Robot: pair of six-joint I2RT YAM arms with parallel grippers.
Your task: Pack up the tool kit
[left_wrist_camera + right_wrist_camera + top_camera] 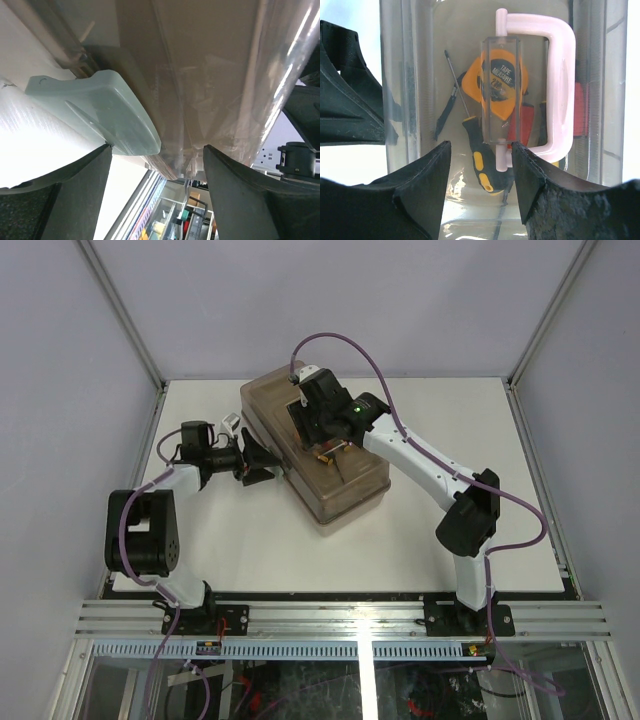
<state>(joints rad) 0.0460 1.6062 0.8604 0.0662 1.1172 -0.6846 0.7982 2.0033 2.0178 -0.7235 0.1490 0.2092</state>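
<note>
Beige plastic toolbox with smoky translucent lid [352, 485]: one, shut, slantwise on white table [400, 540] | under lid: one orange tape measure [471, 82], one black-and-yellow screwdriver [482, 162] | my left claw [265, 462]: wide, astride pale grey side latch [105, 110] | my right claw [322, 440]: wide, over pale handle [560, 75]

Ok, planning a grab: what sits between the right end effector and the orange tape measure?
The toolbox's translucent lid covers the tape measure, as the right wrist view shows.
</note>
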